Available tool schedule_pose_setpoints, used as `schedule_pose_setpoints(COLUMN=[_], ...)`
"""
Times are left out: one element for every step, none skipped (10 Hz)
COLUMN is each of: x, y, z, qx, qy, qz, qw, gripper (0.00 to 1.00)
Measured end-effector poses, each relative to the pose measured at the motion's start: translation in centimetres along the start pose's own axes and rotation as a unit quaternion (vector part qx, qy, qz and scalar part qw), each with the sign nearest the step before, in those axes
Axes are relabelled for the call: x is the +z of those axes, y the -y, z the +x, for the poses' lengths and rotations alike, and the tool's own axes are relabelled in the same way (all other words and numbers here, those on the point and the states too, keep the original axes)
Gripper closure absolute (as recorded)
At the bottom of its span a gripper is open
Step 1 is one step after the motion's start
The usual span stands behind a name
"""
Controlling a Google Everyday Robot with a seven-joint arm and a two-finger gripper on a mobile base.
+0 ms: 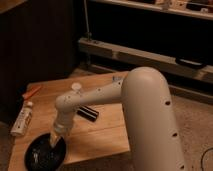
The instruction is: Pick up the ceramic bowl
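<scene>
My bulky white arm (145, 110) reaches left over the light wooden tabletop (100, 132). The round glossy black ceramic bowl (44, 154) sits at the near left corner. My claw (56, 140) is at its far rim; I cannot tell its grip.

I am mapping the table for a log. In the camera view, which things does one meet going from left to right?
White tube → orange object → ceramic bowl → gripper, at the bowl's right rim → small black block.
</scene>
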Motion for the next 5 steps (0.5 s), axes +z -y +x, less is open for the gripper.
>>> schedule_pose_setpoints(x=[0.09, 0.15, 0.3, 0.34, 0.08], y=[0.13, 0.27, 0.39, 0.73, 1.07], z=[0.02, 0.0, -0.01, -0.03, 0.06], qx=[0.004, 0.009, 0.016, 0.027, 0.035], qy=[-0.004, -0.007, -0.012, -0.013, -0.011], qz=[0.001, 0.003, 0.004, 0.002, -0.002], qw=[1.0, 0.9999, 0.9998, 0.9996, 0.9993], gripper=[0.73, 0.83, 0.93, 0.99, 1.0])
